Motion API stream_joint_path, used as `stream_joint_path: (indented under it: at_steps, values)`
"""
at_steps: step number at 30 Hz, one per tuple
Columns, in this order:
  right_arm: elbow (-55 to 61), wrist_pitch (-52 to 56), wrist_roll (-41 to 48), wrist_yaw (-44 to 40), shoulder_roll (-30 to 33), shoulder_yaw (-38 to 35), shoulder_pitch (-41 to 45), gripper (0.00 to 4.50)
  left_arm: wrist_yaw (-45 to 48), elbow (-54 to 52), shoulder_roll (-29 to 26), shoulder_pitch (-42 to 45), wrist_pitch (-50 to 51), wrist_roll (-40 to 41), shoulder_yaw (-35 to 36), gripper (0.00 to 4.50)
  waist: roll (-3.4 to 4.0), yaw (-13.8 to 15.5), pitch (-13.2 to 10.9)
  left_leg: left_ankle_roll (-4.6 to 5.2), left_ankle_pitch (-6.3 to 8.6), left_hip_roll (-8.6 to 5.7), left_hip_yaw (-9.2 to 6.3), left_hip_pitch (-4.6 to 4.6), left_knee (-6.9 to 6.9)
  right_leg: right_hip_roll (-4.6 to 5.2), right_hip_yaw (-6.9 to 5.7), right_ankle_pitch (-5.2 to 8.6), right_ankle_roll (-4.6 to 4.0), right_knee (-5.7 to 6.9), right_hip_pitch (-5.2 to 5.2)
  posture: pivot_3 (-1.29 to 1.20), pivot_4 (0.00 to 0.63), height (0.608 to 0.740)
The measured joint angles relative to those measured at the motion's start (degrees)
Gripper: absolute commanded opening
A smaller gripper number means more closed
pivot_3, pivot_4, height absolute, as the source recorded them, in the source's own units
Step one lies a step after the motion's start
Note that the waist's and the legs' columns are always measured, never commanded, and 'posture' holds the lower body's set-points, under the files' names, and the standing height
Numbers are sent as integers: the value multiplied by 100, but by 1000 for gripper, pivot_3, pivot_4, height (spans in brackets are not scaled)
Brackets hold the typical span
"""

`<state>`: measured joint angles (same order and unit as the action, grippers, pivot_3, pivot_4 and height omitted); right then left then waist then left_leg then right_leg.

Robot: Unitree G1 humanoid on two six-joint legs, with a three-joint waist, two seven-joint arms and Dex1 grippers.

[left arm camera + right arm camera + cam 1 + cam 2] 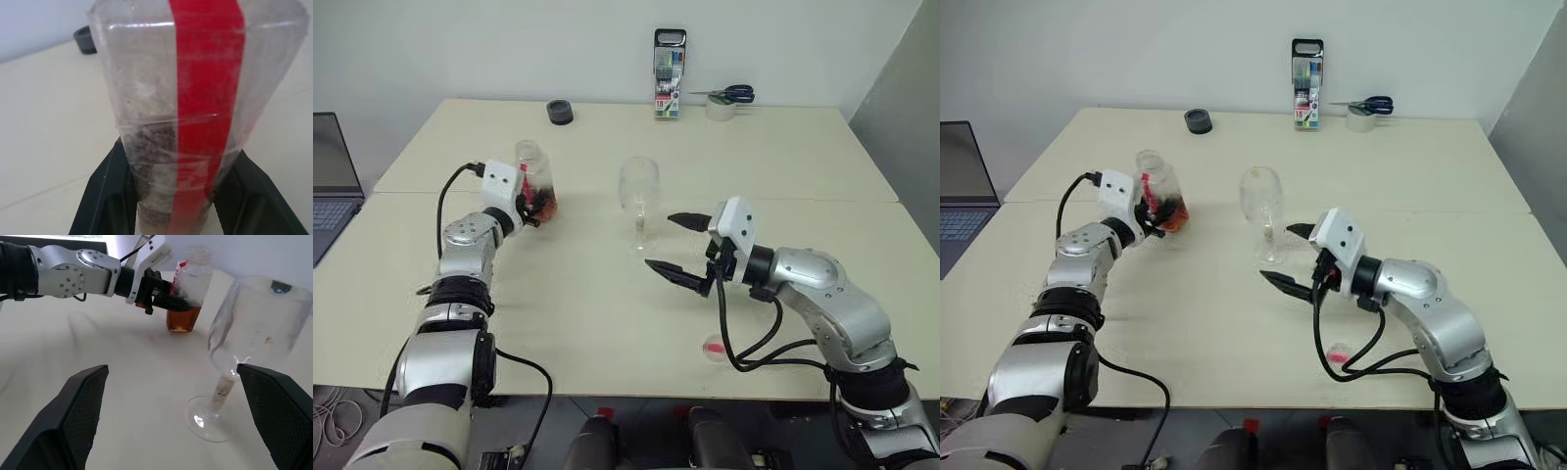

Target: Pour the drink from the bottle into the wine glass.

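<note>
The left gripper [164, 301] is clamped on the small clear plastic bottle [534, 182] with the red label strip, uncapped and left of the clear stemmed wine glass [639, 196] – lift it level so the amber drink [182, 319] stays in. The right gripper [677, 251] hangs spread beside the stem – close it there gently to steady the glass

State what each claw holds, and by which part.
Left claw grips the bottle around its lower body, at the level of the drink. Right claw is open near the wine glass, holding nothing.
</note>
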<state>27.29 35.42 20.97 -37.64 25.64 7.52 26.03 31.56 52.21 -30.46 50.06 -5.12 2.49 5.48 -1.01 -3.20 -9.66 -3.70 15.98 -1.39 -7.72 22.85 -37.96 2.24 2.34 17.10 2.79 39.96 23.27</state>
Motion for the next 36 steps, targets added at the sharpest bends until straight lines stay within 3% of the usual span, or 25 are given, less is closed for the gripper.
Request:
stream_joint_path:
  at_steps: [4,10,25,36]
  values:
    - [34,-132,-77,453,-105,-429,57,4500,129,-731,-64,-19,-418,-282,-326,1661,0,6,0,-1,0,-1,3,0,0,1,3,0,0,0,1,0,150,740]
    - [45,-35,74,446,63,-563,83,4500,-24,-1116,-269,39,-1334,-927,-731,1661,0,-3,0,1,1,-1,10,-2,2,-1,3,0,0,0,1,0,150,740]
    - [153,611,629,504,106,-642,268,4500,-1244,-465,-372,633,-2945,-2408,-1482,1661,0,-5,0,7,4,-6,17,2,1,-1,1,0,0,1,-1,0,150,740]
    - [151,502,1070,-75,739,-1079,265,4500,-2183,146,-539,1064,-3431,-3164,-1774,1661,-1,-6,-1,22,12,-7,26,2,1,-1,0,0,0,2,-1,0,150,740]
